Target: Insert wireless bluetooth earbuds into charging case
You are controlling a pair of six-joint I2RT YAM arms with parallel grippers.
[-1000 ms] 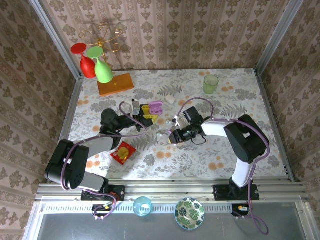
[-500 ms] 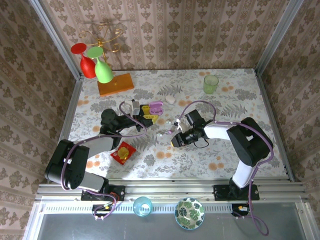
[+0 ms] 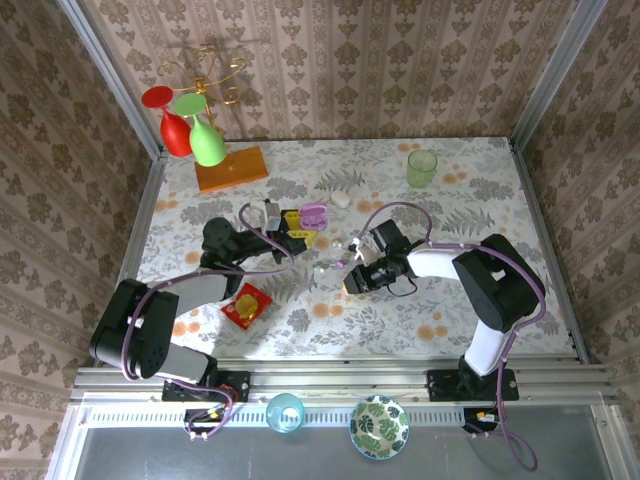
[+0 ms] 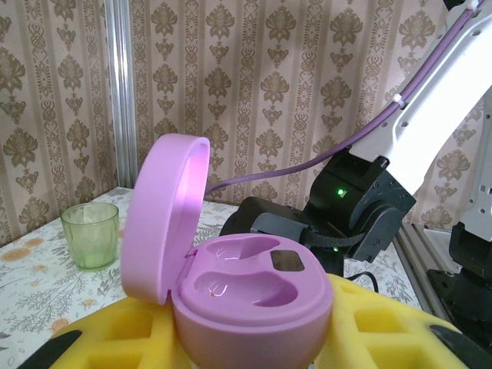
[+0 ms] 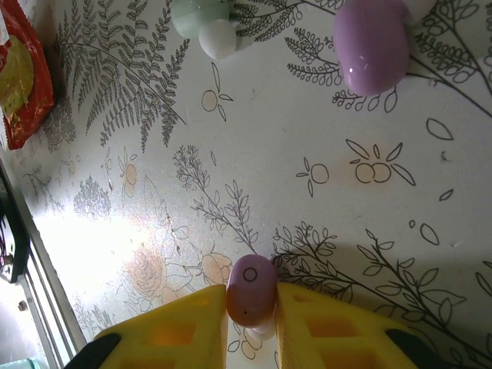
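R gripper (image 5: pixel 250 298): yellow fingers closed tight on one pink-purple earbud (image 5: pixel 250 286), held low over the counter (image 5: pixel 384 231). Marking on the earbud's upper face: a small ring w/ a dot below it.

L gripper (image 4: pixel 246 350): yellow fingers clamped on the base of the charging case (image 4: pixel 254 296). The case is pink-purple, lid open and upright at its left side, both wells bare.

Ref. point = charging case (image 3: pixel 313 212), top view:
- R gripper (image 3: pixel 343 277): near the case, right of it and toward the arm bases.
- Pale green piece (image 5: pixel 196 15) w/ whitish piece (image 5: pixel 217 38) touching it, on the counter ahead of the R gripper; second pink-purple piece (image 5: pixel 370 46) apart from them.
- Green cup (image 3: pixel 421 167): far-right of the case, well apart.
- Red packet (image 3: pixel 245 305): near-left of the case.
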